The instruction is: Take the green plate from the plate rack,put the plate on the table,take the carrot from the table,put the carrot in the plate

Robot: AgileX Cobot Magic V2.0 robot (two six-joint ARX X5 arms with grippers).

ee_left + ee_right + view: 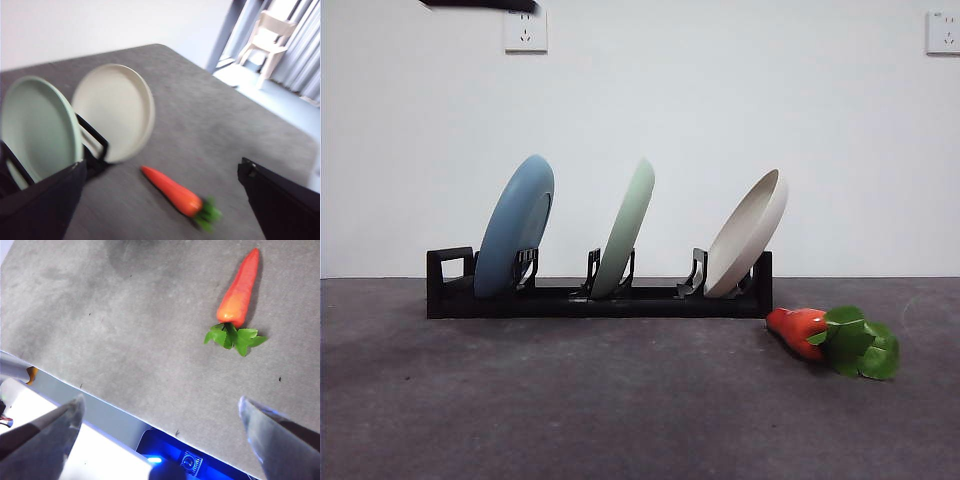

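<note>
The green plate (628,232) stands on edge in the middle slot of the black plate rack (600,298), between a light blue plate (516,224) and a cream plate (748,234). The carrot (802,331) lies on the table (570,400) right of the rack, with its leaves toward the right. In the left wrist view the green plate (37,127), the cream plate (116,110) and the carrot (175,192) show ahead of my open left gripper (160,200). My open right gripper (162,412) hangs above the table edge, apart from the carrot (239,290).
A black arm tip (480,5) shows at the top left of the front view. The table's edge and the floor below show in the right wrist view (100,415). A chair (267,40) stands beyond the table's far corner.
</note>
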